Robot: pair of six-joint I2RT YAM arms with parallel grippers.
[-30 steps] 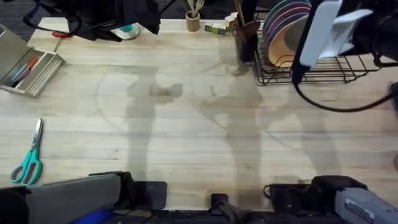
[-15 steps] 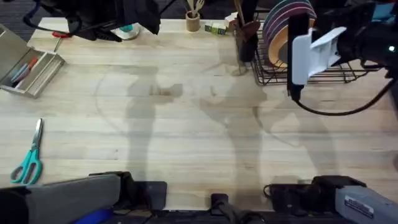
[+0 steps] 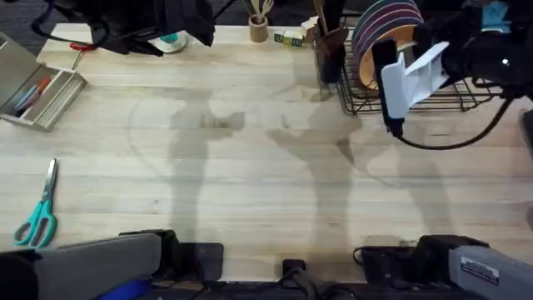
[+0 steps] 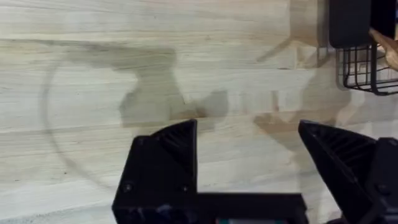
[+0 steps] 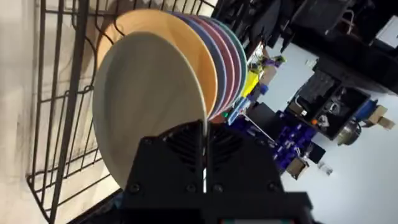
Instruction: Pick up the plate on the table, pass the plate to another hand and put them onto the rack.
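The right pincer [image 5: 205, 158] pinches the white plate [image 5: 149, 106] by its rim, upright inside the black rack [image 3: 416, 96] (beside the coloured plates [image 5: 224, 56]); the left pincer [image 4: 249, 162] hangs spread above the tabletop [image 3: 250, 167].

Overhead looks down and forward across the table [image 3: 250, 183]; both wrist views — close — share the rack [image 5: 59, 124] at its far right corner.

Bright even light, soft arm shadows across the table [image 3: 250, 183].
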